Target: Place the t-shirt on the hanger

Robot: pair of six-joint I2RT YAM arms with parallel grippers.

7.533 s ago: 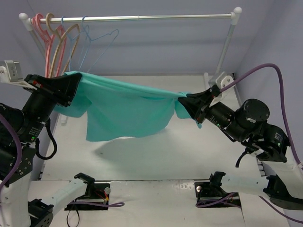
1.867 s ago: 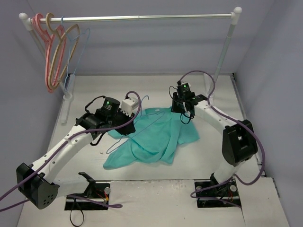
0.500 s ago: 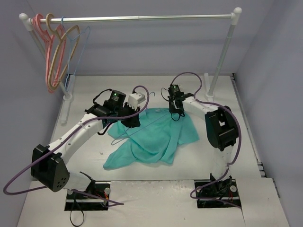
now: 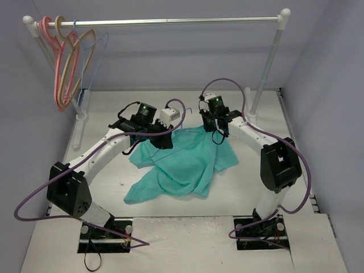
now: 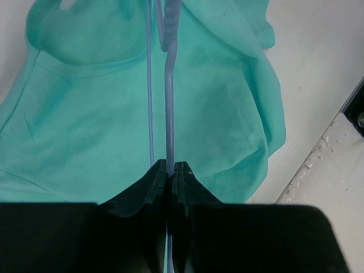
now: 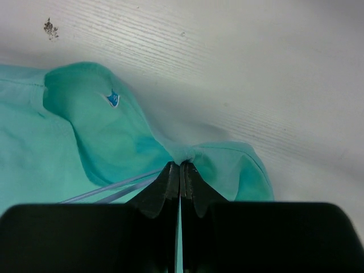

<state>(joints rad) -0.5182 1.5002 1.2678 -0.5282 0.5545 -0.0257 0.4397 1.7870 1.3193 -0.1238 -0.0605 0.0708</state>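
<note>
The teal t-shirt (image 4: 183,165) lies crumpled on the table. The light-blue wire hanger (image 4: 189,130) lies across its far edge, between my two grippers. My left gripper (image 4: 165,140) is shut on the hanger; in the left wrist view the wire (image 5: 169,102) runs straight out of the closed gripper (image 5: 169,165) over the t-shirt (image 5: 91,114). My right gripper (image 4: 216,134) is shut on a bunched fold of the t-shirt's edge (image 6: 193,152); the right wrist view shows the gripper (image 6: 181,165) pinching it, with the hanger wires (image 6: 111,191) running over the fabric (image 6: 102,136) to the left.
A clothes rail (image 4: 170,21) spans the back, with its post (image 4: 268,62) at the right. On its left end hang a pink hanger (image 4: 55,74), a tan hanger (image 4: 75,57) and another light-blue wire hanger (image 4: 95,54). Bare table lies beside the shirt.
The shirt, earlier stretched in the air between both grippers, now lies on the table with the hanger. In the last half second the left gripper shifted slightly right and the right one slightly back, still holding.
</note>
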